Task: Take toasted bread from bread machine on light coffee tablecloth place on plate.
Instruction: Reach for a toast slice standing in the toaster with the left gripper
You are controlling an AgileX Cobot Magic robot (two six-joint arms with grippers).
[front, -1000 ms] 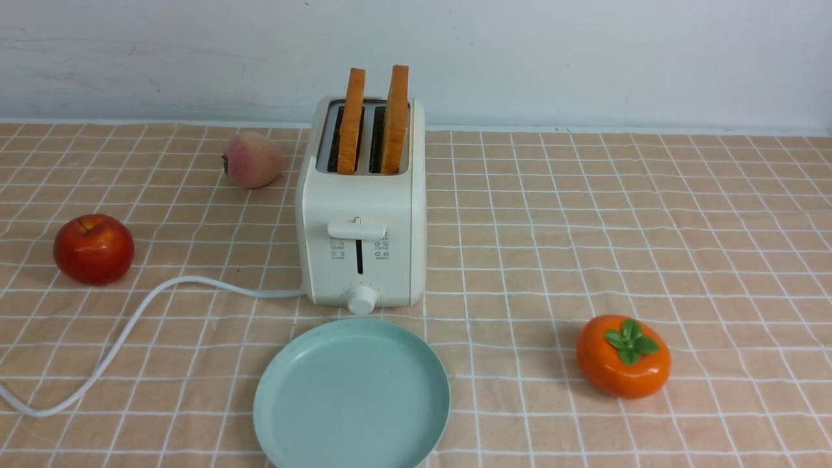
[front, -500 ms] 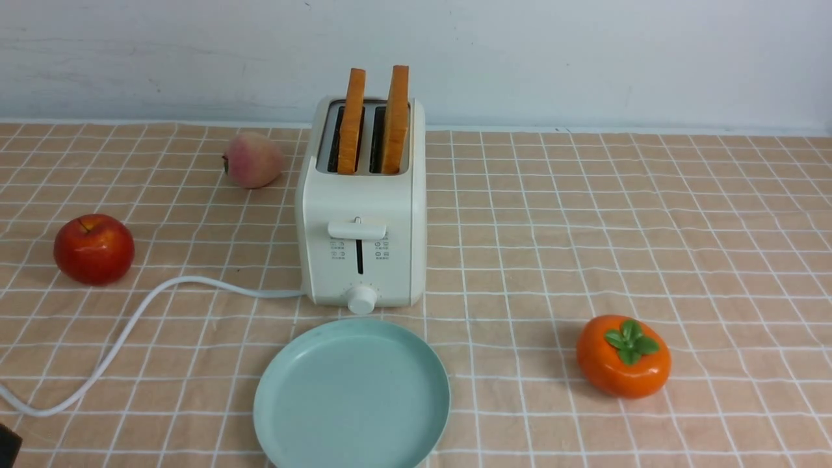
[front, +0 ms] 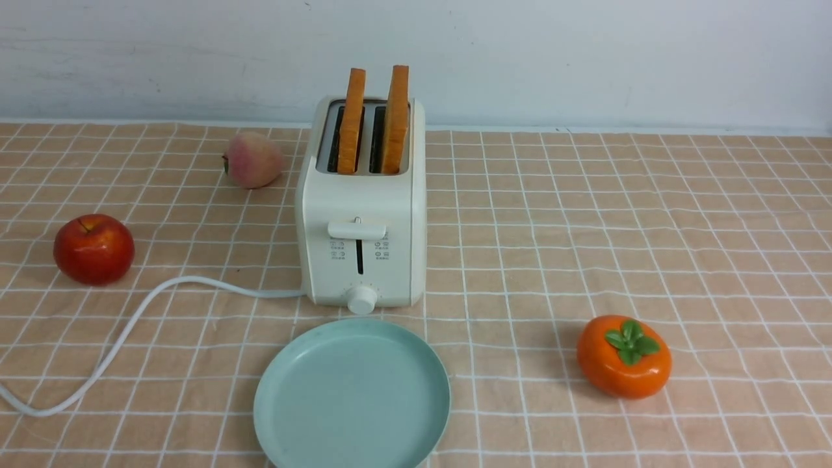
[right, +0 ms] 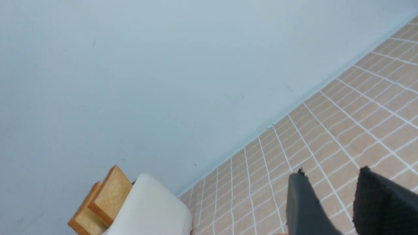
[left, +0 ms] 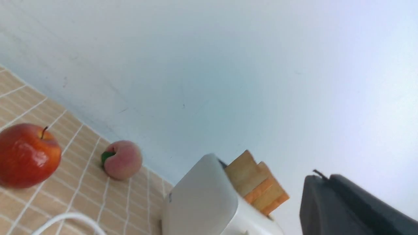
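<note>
The bread machine [front: 361, 214] stands mid-table on the light coffee tablecloth [front: 585, 214]. Two slices of toasted bread [front: 351, 120] [front: 396, 119] stand upright in its slots. The mint-green plate [front: 351, 396] lies just in front of it with nothing on it. Neither gripper shows in the front view. In the left wrist view my left gripper [left: 323, 178] is shut and holds nothing, off to one side of the toaster [left: 202, 202] and the slices [left: 251, 179]. In the right wrist view my right gripper [right: 331, 171] is open and empty over the cloth, apart from the toaster [right: 150, 209] and the slices [right: 107, 195].
A red apple [front: 93, 249] sits at the left and a peach [front: 252, 159] at the back left of the toaster. An orange persimmon [front: 623, 355] sits at the front right. The white cord [front: 130, 318] curls to the front left. A wall runs behind the table.
A dark corner of the left arm showed at the front view's lower left half a second ago and is out of view now. Toaster, bread and plate have not moved.
</note>
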